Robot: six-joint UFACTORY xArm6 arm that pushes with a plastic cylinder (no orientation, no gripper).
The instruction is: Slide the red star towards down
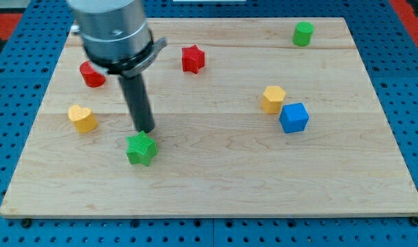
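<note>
Red star [193, 59] sits up-right of my tip [146, 131], well apart; no jaws here, tip just above green star [141, 149].

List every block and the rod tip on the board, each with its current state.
my tip: down at the board, just above the green star, apparently touching it
green star: lying flat, directly below my tip
red star: flat, alone near the view's top, untouched
red block: partly hidden behind the arm
yellow heart: flat, alone
yellow hexagon: beside the blue cube
blue cube: flat
green cylinder: upright
</note>
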